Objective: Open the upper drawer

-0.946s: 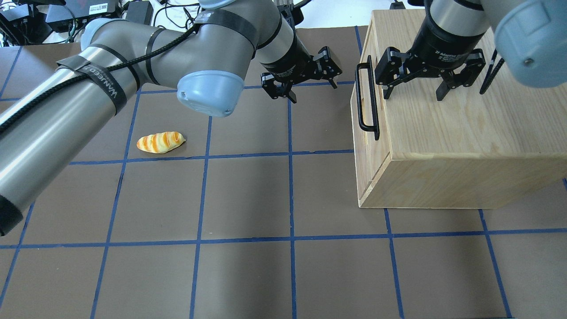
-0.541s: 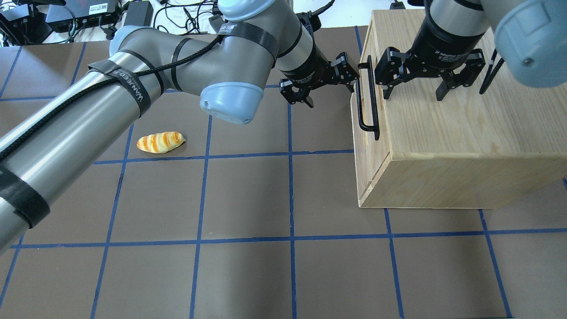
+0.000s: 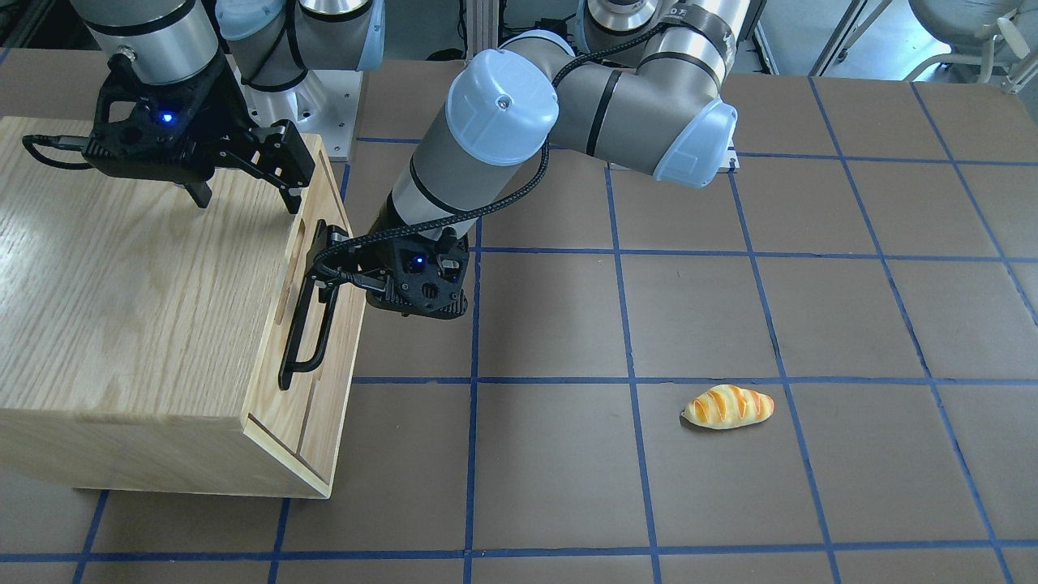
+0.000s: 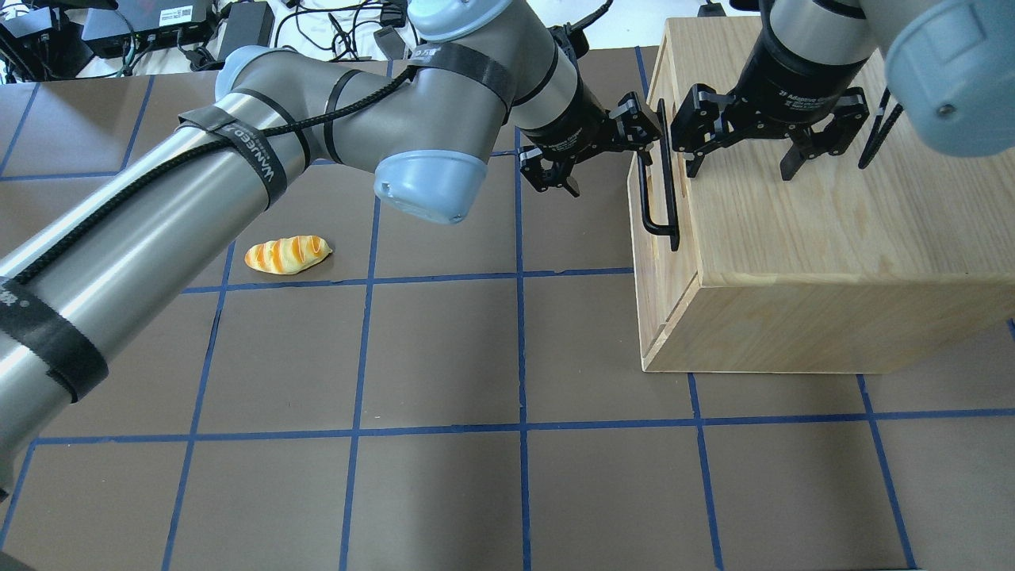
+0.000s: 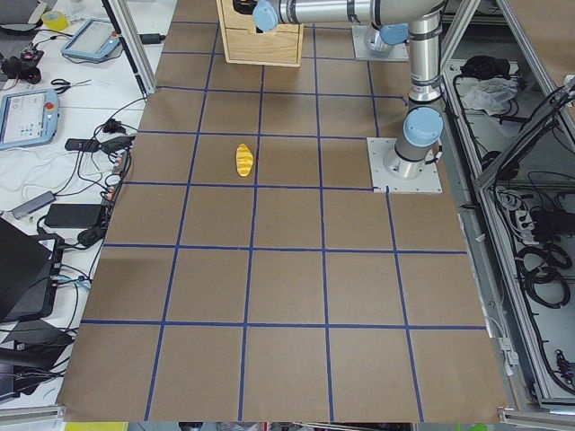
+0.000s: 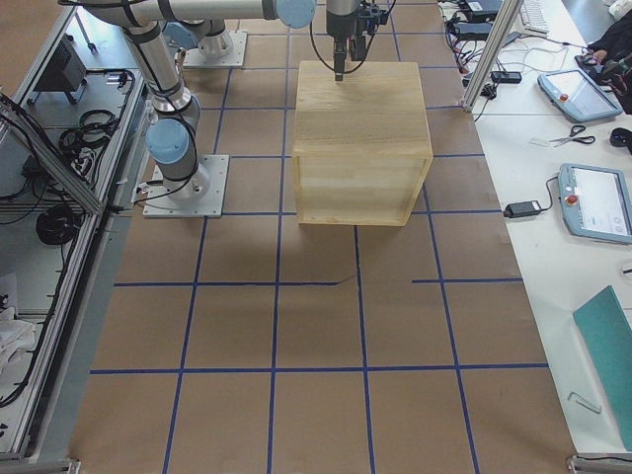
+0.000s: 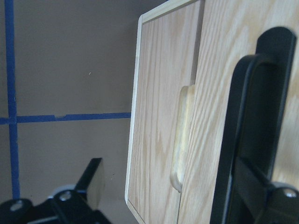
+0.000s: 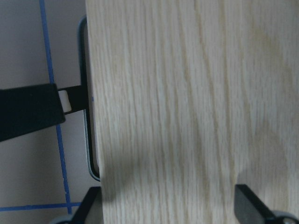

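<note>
My left pincer [image 4: 610, 162] was spread wide and gripped nothing. One black finger [image 7: 254, 191] lay against the far end of the handle [image 4: 658, 190], and the other finger hung out in front of the cabinet [image 4: 801, 238]. The handle was a long, thin black metal bar with rounded corners. It stood proud of the upper drawer [image 7: 219, 56], a pale oak panel with straight grain. That drawer sat shut, flush in the cabinet's front, directly under the cabinet's top edge. A smooth oblong recess was cut behind the bar.

My right pincer [image 4: 741, 170] was also released, and its angular black fingers pointed down over the cabinet's top, just behind the front edge.

The cabinet stood on a matte brown mat [image 4: 444, 357] crossed by blue tape lines. A glossy orange-striped bread roll [image 4: 287, 255] lay well away from the cabinet's front.

About a second before, my left pincer had been well clear of the cabinet. Half a second before, it had been just short of the handle. My right pincer, the roll and the drawer had not moved.
</note>
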Controlling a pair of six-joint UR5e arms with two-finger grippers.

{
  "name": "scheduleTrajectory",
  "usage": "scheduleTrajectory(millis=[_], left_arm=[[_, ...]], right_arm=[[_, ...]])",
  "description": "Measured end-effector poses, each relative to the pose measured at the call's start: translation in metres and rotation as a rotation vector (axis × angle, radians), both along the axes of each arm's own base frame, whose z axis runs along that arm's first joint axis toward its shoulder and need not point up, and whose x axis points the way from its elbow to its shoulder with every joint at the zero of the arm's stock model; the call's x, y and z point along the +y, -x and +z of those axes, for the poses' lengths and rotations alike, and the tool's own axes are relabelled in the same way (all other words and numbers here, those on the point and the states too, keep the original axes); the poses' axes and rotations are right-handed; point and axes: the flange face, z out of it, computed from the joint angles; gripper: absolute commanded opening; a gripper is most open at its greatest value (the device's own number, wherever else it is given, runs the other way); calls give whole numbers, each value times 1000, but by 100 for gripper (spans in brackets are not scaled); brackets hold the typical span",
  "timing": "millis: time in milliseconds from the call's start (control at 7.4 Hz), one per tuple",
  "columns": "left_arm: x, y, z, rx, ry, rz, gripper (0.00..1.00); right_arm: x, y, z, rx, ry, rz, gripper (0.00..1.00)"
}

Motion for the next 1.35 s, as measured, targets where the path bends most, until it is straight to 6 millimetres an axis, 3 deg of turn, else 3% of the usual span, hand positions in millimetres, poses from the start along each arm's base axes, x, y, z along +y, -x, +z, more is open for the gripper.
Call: scheduleTrajectory(millis=[1351], left_arm=[[0, 11, -24, -15, -44, 8, 100]], right_arm=[[0, 0, 0, 1, 0, 0, 100]])
